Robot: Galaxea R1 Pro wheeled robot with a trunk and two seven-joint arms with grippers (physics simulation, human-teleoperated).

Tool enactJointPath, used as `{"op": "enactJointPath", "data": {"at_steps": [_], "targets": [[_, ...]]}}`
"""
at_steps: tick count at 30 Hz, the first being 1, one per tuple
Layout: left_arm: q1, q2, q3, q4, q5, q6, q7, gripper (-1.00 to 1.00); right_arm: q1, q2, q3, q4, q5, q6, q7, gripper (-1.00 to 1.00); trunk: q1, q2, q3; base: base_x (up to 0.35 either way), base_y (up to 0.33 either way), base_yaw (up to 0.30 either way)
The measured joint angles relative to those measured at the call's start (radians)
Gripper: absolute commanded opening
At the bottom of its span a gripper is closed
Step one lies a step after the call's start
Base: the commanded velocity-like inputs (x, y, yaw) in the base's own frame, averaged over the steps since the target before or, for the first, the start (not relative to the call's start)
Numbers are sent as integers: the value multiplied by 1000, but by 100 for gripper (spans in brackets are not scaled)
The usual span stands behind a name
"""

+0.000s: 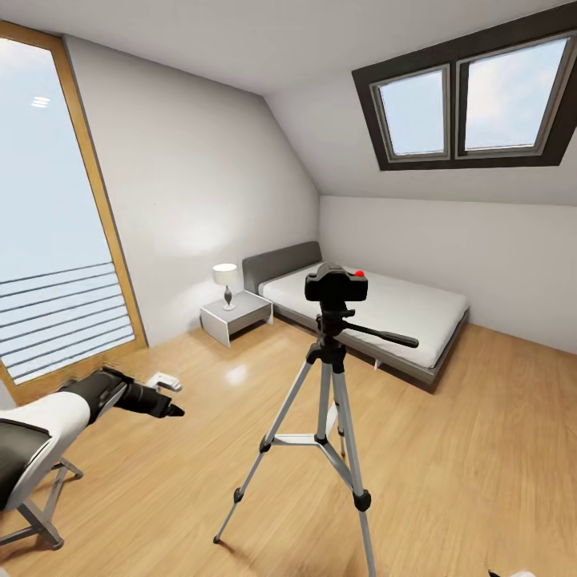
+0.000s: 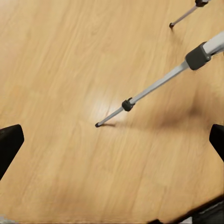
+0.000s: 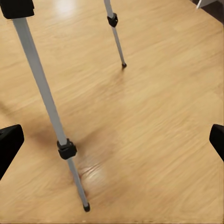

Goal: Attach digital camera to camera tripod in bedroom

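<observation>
The digital camera point(image 1: 336, 284), black and boxy with a red button on top, sits on the pan head of the camera tripod point(image 1: 324, 401), which stands mid-floor in the bedroom. The tripod's long black handle point(image 1: 385, 334) points right. My left gripper point(image 1: 172, 399) hangs left of the tripod, well apart from it. In the left wrist view that gripper point(image 2: 112, 144) is open over bare floor, with a tripod leg point(image 2: 154, 86) ahead. My right gripper point(image 3: 112, 144) is also open, low beside another silver leg point(image 3: 44, 93).
A low grey bed point(image 1: 377, 308) with a white mattress lies behind the tripod, a grey nightstand point(image 1: 236, 315) with a lamp point(image 1: 226, 282) to its left. A tall window point(image 1: 56, 224) fills the left wall. Metal stool legs point(image 1: 44, 513) stand under my left arm.
</observation>
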Motion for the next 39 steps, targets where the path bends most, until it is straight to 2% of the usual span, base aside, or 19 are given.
{"op": "enactJointPath", "data": {"at_steps": [4, 10, 16, 21, 27, 34, 36, 39], "targets": [[58, 0, 0, -1, 0, -4, 55, 100, 0, -1, -1, 23, 0, 1, -25, 100, 0, 0, 0, 0, 0, 0], [136, -2, 4, 0, 2, -18, 223, 100, 1, 0, -2, 46, 0, 2, -96, 100, 0, 0, 0, 0, 0, 0], [190, -6, 5, 0, 5, -34, 302, 100, 1, 0, -3, 53, 0, 4, -166, 100, 0, 0, 0, 0, 0, 0], [242, -10, 7, 0, 6, -41, 331, 100, 1, 2, -3, 55, 0, 6, -202, 100, 0, 0, 0, 0, 0, 0], [299, -16, 9, 0, 8, -43, 341, 100, 0, 6, -3, 57, 0, 11, -215, 100, 0, 0, 0, 0, 0, 0], [394, -35, 11, 0, 9, -46, 346, 100, 0, 9, -3, 80, 0, 29, -220, 100, 0, 0, 0, 0, 0, 0], [447, -39, 12, 0, 10, -55, 347, 100, 0, 9, -3, 112, 0, 39, -230, 100, 0, 0, 0, 0, 0, 0], [474, -41, 12, 0, 11, -64, 347, 100, 1, 10, -3, 126, 0, 41, -244, 100, 0, 0, 0, 0, 0, 0]]}}
